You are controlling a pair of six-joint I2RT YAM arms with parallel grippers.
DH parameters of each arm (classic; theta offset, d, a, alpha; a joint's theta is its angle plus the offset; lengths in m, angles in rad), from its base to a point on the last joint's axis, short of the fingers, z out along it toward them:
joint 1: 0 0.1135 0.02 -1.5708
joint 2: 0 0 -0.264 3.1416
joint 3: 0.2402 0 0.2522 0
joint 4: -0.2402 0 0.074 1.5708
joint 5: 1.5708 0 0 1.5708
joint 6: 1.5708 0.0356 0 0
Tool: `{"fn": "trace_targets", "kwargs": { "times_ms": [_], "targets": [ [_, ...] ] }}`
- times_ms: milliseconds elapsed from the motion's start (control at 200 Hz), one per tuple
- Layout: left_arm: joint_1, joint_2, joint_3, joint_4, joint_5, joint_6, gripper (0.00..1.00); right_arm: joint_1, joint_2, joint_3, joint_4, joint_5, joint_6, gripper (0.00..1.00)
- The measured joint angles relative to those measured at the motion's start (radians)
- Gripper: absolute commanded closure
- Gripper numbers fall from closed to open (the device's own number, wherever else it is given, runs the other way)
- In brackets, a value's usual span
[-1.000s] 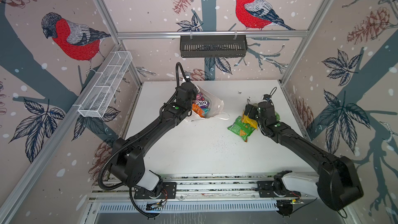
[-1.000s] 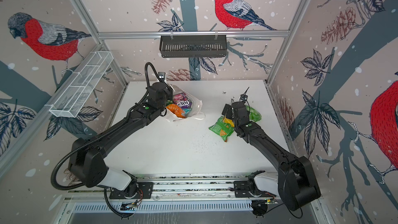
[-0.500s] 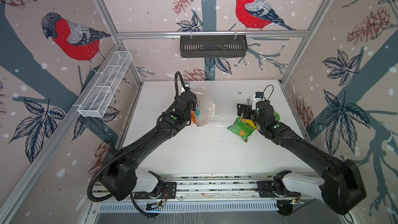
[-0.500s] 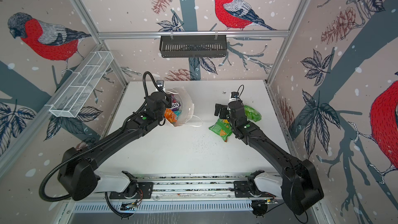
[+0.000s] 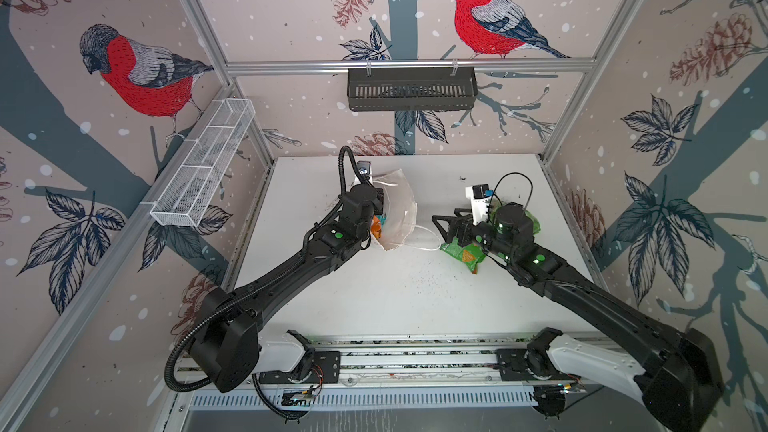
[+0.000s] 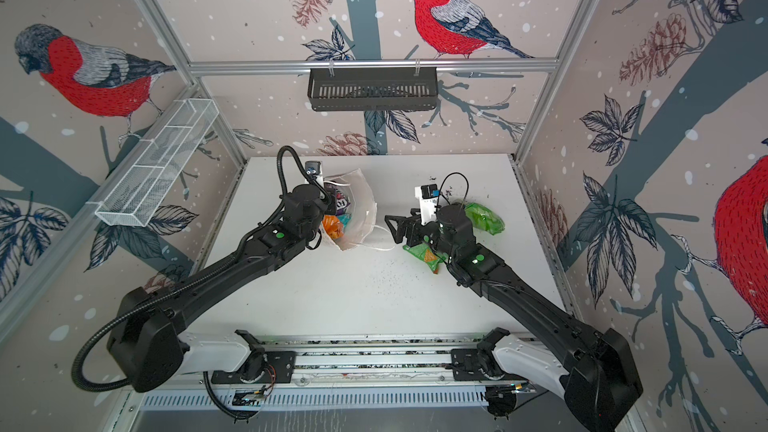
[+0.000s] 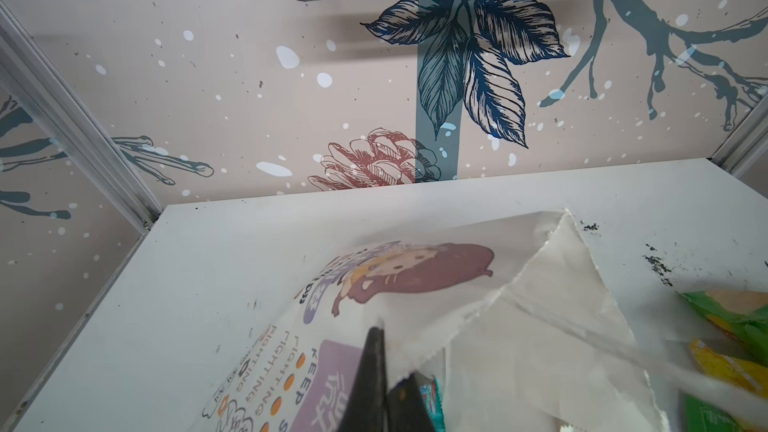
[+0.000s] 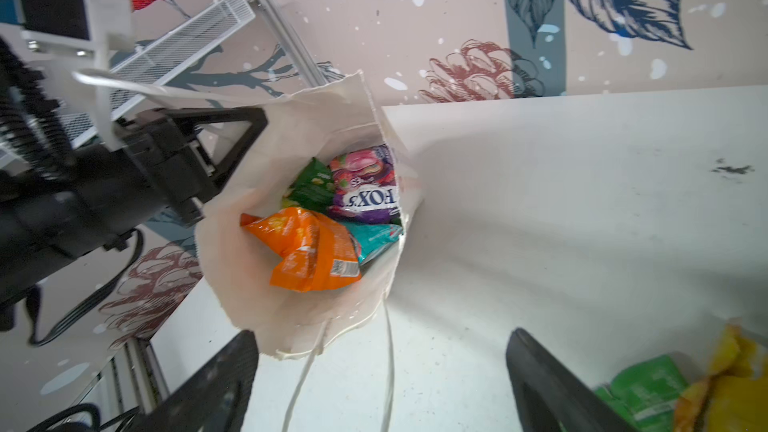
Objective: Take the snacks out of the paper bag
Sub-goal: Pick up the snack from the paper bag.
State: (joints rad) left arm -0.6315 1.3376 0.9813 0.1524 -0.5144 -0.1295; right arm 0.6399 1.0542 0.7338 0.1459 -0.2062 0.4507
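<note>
Gaping wide, the right tool [image 8: 382, 333] faces the mouth of the paper bag [image 8: 266, 292] on the counter [image 8: 582, 201], snacks [image 8: 307, 251] inside; beyond, the left tool [image 7: 376, 367] is clamped on its rim. Reaching in could snag the cord handle [image 8: 299, 380] or tear the paper.

Bright even light, soft shadows on table [image 5: 374, 305], wide-lens bending at edges, paper bag [image 7: 540, 326] blurred close up.

paper bag [image 7: 415, 280] has KEEP FIGHTING in dark letters running down its side, lilac panel [image 7: 330, 384] with a white Chinese character, too cropped to read, purple candy packet [image 8: 365, 189] says FOX'S, upside down
</note>
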Motion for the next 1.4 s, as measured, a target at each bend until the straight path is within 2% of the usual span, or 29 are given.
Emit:
{"fn": "trace_targets", "kwargs": {
  "times_ms": [200, 470, 971, 1401],
  "targets": [
    [0.000, -0.004, -0.001, 0.003, 0.025, -0.027, 1.00, 0.072, 0.045, -0.021, 0.084, -0.037, 0.027, 0.21],
    [0.000, -0.010, -0.023, 0.037, 0.045, -0.031, 1.00, 0.150, 0.190, 0.007, 0.212, -0.060, 0.103, 0.32],
    [0.000, -0.066, -0.073, 0.059, 0.068, -0.039, 1.00, 0.186, 0.456, 0.149, 0.303, -0.099, 0.152, 0.43],
    [0.000, -0.088, -0.096, 0.074, 0.068, -0.046, 1.00, 0.218, 0.581, 0.227, 0.296, -0.114, 0.182, 0.43]
  ]
}}
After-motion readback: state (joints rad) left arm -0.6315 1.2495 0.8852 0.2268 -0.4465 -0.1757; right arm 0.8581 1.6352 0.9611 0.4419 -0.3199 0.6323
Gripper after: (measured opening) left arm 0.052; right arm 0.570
